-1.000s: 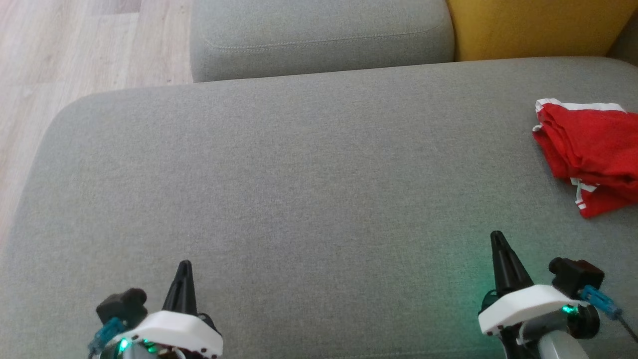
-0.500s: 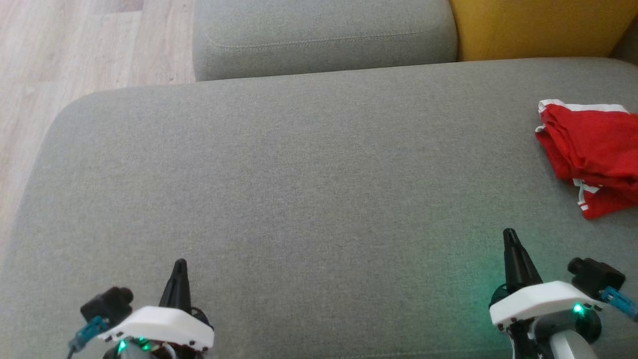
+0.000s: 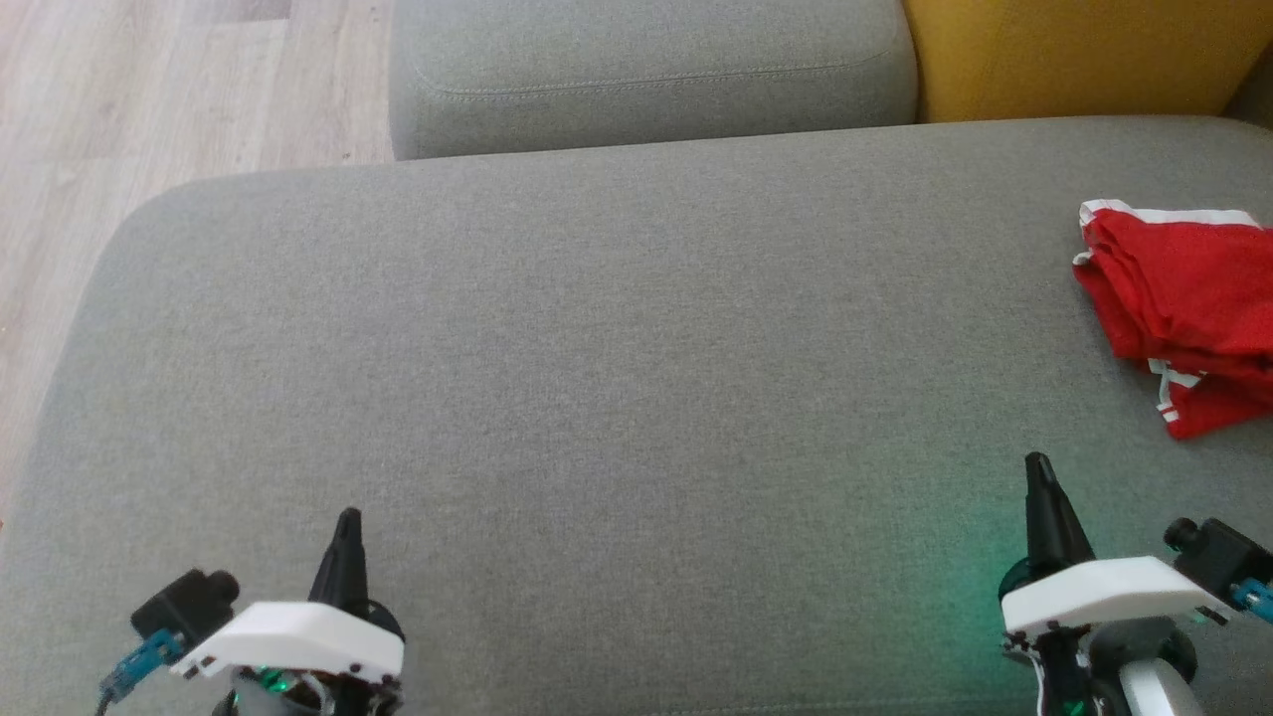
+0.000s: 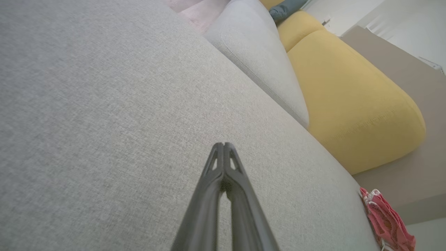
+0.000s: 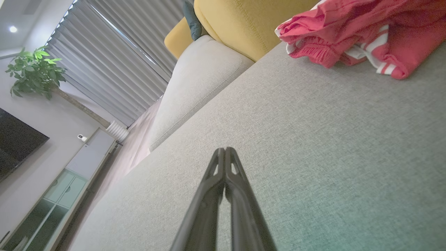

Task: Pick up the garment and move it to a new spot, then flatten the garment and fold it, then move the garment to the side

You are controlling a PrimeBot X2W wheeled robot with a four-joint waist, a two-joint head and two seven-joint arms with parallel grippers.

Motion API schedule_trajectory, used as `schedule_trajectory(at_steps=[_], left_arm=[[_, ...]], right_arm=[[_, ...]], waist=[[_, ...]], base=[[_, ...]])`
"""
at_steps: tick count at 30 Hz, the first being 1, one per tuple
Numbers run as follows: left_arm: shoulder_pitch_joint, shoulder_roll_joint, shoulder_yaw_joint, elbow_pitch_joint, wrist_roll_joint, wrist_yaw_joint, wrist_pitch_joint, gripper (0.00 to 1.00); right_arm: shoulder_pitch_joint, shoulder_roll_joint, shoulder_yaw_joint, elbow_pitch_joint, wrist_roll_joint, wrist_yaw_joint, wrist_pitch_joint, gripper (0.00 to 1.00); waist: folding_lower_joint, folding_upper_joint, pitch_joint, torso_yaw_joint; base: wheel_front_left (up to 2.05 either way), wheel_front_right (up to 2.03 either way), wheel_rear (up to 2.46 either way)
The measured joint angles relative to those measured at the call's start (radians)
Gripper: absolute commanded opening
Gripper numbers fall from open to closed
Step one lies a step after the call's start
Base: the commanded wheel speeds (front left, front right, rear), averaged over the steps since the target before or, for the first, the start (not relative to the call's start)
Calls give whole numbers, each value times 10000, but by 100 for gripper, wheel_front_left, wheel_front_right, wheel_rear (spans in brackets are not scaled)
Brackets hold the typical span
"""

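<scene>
The red garment (image 3: 1183,308) with white trim lies in a compact, rumpled bundle at the right edge of the head view, on the wide grey sofa seat (image 3: 597,348) and partly cut off by the frame. It sits well off the bare middle of the seat, which is the obvious room for spreading and folding. The left gripper (image 3: 347,519) at the lower left and the right gripper (image 3: 1037,465) at the lower right are both clenched tip to tip with nothing between the fingers. They hover low over the seat, well apart from each other. The right one is the nearer to the cloth but not touching it, so it looks the likelier arm for any reach. The layered heap could be a loose fold set aside or a pile not yet worked, and I cannot tell which. A grey back cushion (image 3: 646,70) and a yellow cushion (image 3: 1074,50) line the top of the frame.
</scene>
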Motion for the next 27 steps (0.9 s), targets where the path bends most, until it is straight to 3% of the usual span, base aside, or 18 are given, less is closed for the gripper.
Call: schedule_trajectory(at_steps=[27], left_arm=[[-216, 12, 617, -31, -2880, -499, 742, 0]], right_arm=[[-48, 8, -428, -284, 3129, 0, 598, 0]], waist=[[0, 0, 26, 114]], base=[[0, 0, 0]])
